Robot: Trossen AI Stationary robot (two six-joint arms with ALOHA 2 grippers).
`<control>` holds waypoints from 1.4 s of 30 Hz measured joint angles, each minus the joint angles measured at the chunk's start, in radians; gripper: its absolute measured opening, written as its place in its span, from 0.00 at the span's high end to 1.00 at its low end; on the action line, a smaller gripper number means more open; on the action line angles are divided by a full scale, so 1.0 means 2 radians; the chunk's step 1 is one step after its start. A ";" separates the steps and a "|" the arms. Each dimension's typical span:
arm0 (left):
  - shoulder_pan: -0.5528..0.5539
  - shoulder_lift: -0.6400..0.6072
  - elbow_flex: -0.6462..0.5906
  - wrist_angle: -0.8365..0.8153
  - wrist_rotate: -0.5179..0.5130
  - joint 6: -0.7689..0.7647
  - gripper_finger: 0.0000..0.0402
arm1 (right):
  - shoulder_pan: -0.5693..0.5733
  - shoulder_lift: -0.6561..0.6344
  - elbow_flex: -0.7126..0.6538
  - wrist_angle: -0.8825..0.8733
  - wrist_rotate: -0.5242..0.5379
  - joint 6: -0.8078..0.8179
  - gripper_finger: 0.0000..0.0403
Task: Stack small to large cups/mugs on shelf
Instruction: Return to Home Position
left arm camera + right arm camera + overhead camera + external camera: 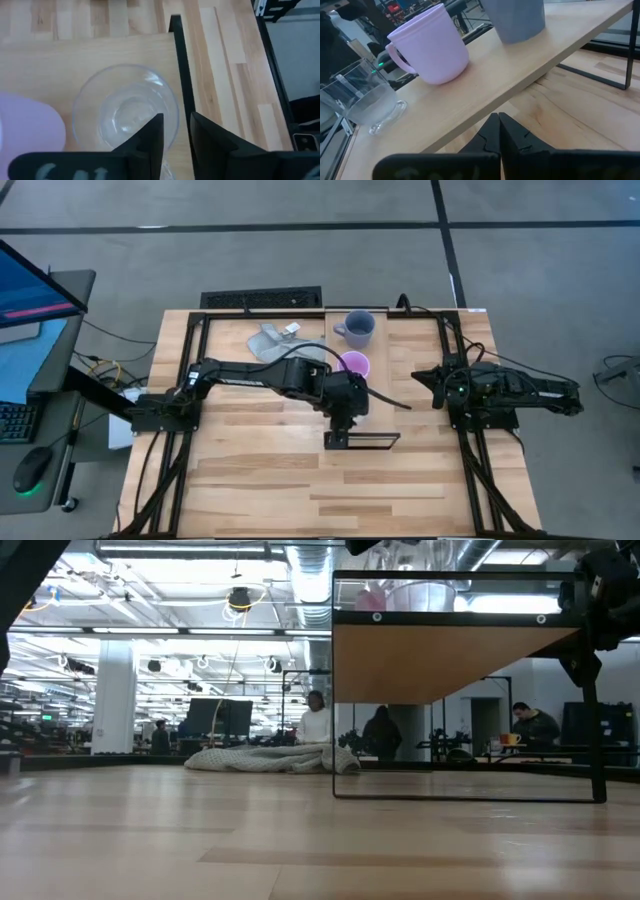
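Observation:
The clear glass cup (125, 112) stands upright on its base at the near end of the light-wood shelf (520, 65). The pink-purple mug (432, 47) stands beside it, and the blue-grey mug (515, 17) stands at the shelf's far end. All three are in one row. My left gripper (177, 125) hovers over the glass from above, open. One finger (152, 135) is above the cup's opening and the other (210, 145) is above the outside of its wall. My right gripper (499, 120) is shut and empty, to the right of the shelf (378, 350) and slightly higher than its plank. My left gripper is above the glass cup's rim (176, 112) on the side away from the pink mug, pointing down. A gap shows between the two fingers. I cannot tell whether either finger touches the wall. The cup stands on the shelf.
A crumpled grey cloth (275, 340) lies on the table left of the shelf's far end. A dark keyboard (262, 299) sits at the table's far edge. Bare tabletop (300, 490) lies toward the near edge. People show in the room beyond (315, 720).

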 joint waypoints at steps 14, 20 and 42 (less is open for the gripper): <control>0.014 -0.097 0.000 0.006 -0.084 0.039 0.74 | 0.000 0.000 0.000 0.000 0.000 0.000 0.95; 0.021 -0.166 -0.001 -0.002 -0.134 0.049 0.74 | 0.000 0.000 0.000 0.000 0.000 -0.001 0.95; 0.114 -0.577 -0.657 0.441 -0.106 0.002 0.74 | 0.000 0.000 0.000 0.027 0.044 -0.043 0.93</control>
